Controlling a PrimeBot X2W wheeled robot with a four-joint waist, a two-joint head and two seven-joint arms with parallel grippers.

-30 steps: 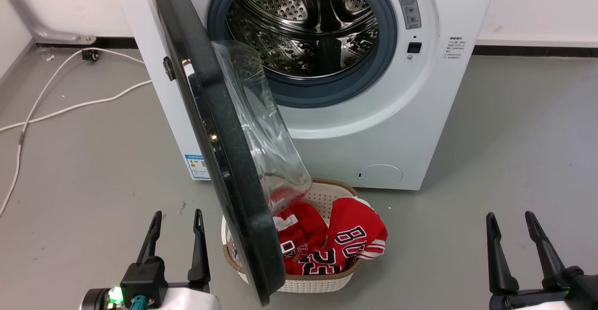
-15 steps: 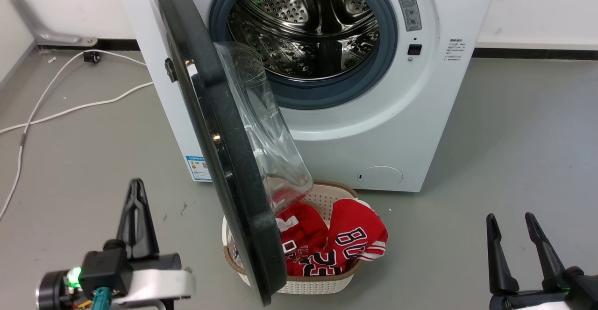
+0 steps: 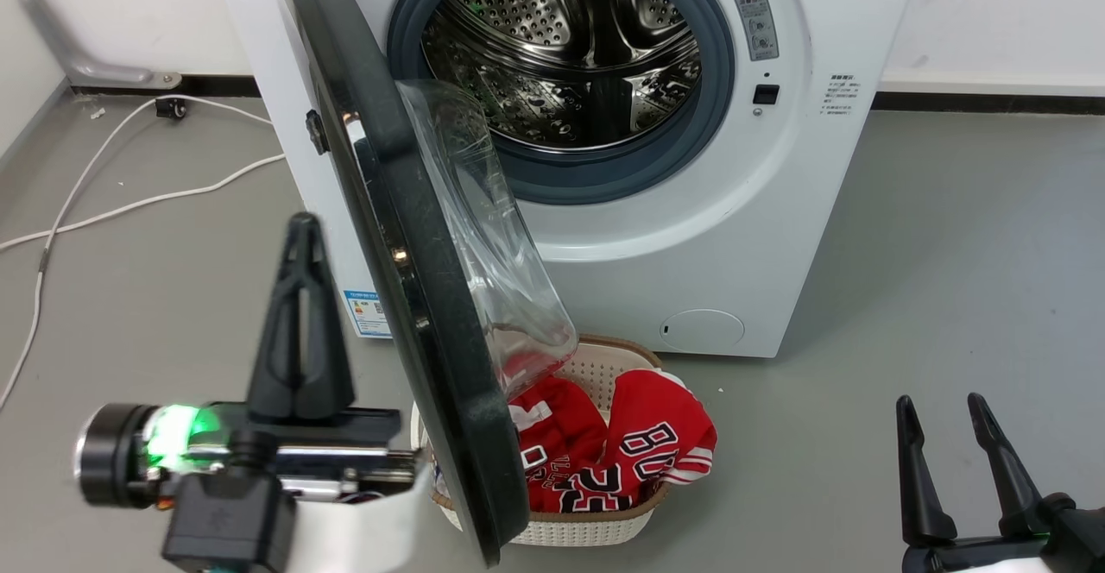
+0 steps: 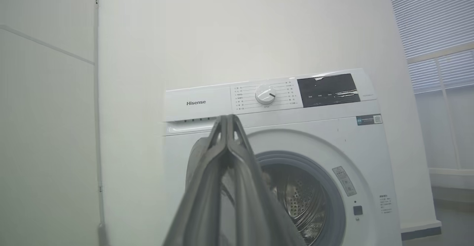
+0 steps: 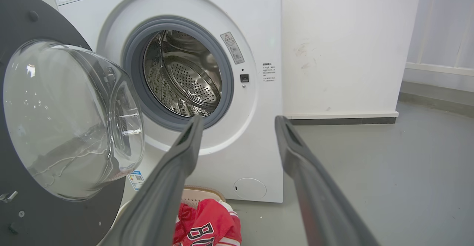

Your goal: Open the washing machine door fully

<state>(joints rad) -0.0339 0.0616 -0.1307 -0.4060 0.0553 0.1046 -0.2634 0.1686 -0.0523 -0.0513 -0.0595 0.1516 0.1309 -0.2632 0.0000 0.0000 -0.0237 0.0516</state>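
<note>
The washing machine (image 3: 734,236) stands white with its steel drum exposed. The washing machine door (image 3: 406,236) hangs partly open on its left hinge and shows edge-on, its clear glass bowl (image 3: 492,245) bulging right. My left gripper (image 3: 302,228) is shut on nothing, raised just left of the door's outer face and apart from it. In the left wrist view the left gripper (image 4: 227,118) points at the washing machine (image 4: 333,135). My right gripper (image 3: 941,405) is open at the lower right. In the right wrist view the right gripper (image 5: 239,120) faces the washing machine.
A cream basket (image 3: 604,357) with red clothing (image 3: 639,443) sits on the floor under the door's lower edge. A white cable (image 3: 129,202) runs across the grey floor at the left. White walls close in behind and at the far left.
My left gripper went from open and low to shut, tilted upward, and rose toward the door's outer face. Door and right gripper are unchanged; the camera shifted slightly.
</note>
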